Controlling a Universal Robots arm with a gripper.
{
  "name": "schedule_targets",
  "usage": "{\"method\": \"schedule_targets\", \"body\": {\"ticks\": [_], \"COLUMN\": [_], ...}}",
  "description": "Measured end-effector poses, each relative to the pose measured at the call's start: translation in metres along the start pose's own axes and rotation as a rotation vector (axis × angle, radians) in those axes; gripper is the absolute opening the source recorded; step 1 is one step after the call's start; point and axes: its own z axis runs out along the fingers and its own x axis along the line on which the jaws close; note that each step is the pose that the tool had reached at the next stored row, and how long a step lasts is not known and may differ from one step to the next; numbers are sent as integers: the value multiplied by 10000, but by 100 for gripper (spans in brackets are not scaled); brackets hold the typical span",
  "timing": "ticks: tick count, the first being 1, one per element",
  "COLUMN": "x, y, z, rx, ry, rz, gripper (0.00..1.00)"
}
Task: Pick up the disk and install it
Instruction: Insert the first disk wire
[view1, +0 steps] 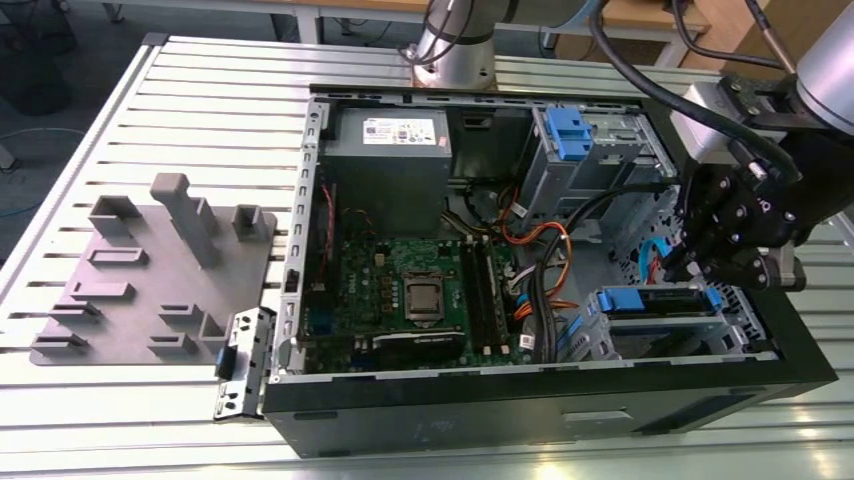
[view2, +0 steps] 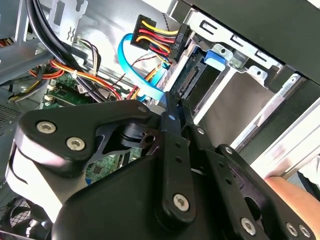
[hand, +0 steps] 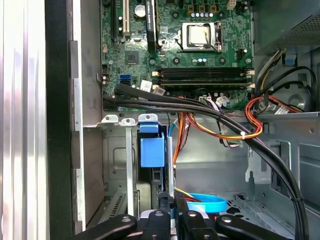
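Tool (view2: 176, 106), its tips together, sits right at the connector end of the disk (view2: 194, 80), which lies on blue rails inside the computer case (view1: 534, 420) drive bay

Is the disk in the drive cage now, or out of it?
In. The disk sits between the drive cage walls, the gripper close by.

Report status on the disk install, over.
Gripper at the drive cage. Disk sits in the cage, just ahead of it. Blue cable and power plug close alongside.
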Motion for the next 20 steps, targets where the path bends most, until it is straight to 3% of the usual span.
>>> {"method": "schedule_targets", "body": {"ticks": [6, 11, 20], "x": [40, 43, 64], "y": [1, 14, 21], "z": [16, 52, 69], "rx": [2, 69, 70], "ry": [-4, -11, -14], "rz": [-48, -140, -193], "gripper": [16, 16, 16]}}
